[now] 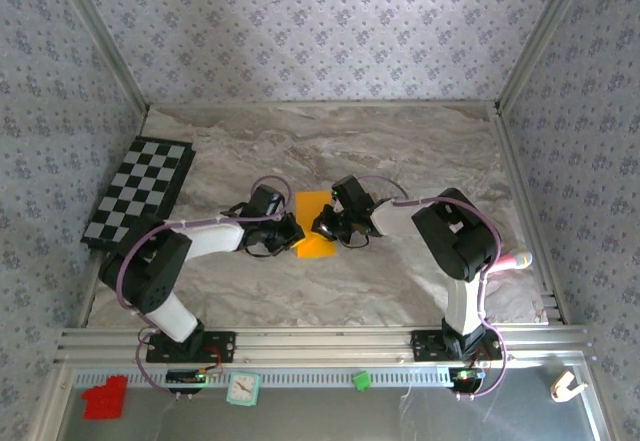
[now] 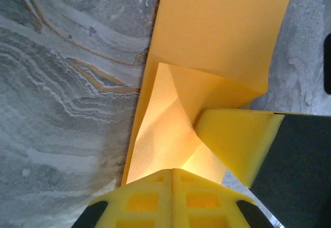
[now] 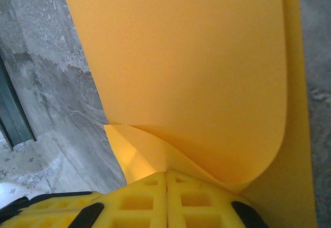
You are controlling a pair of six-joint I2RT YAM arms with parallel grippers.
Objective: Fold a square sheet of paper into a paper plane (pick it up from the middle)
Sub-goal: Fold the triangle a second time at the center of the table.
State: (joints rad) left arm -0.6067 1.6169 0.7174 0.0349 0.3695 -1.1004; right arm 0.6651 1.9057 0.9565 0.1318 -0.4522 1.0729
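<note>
From above, the square sheet of paper [image 1: 314,223] lies near the middle of the marbled tabletop [image 1: 400,141], partly folded into a tall orange strip. The left claw [image 1: 291,233] meets its left edge and the right claw [image 1: 326,225] its right edge. A checkered mat [image 1: 140,193] sits well apart at the far left. In the left wrist view, the left claw [image 2: 172,186] has its yellow fingers pressed together, pinching a raised, creased flap of the sheet [image 2: 222,31]. One of the right claw's fingers [image 2: 235,137] touches that flap from the right. In the right wrist view, the right claw [image 3: 166,186] is likewise clamped shut on the paper [image 3: 186,57], whose upper layer curls up and over from the closed fingers, with the tabletop [image 3: 57,83] to the left.
</note>
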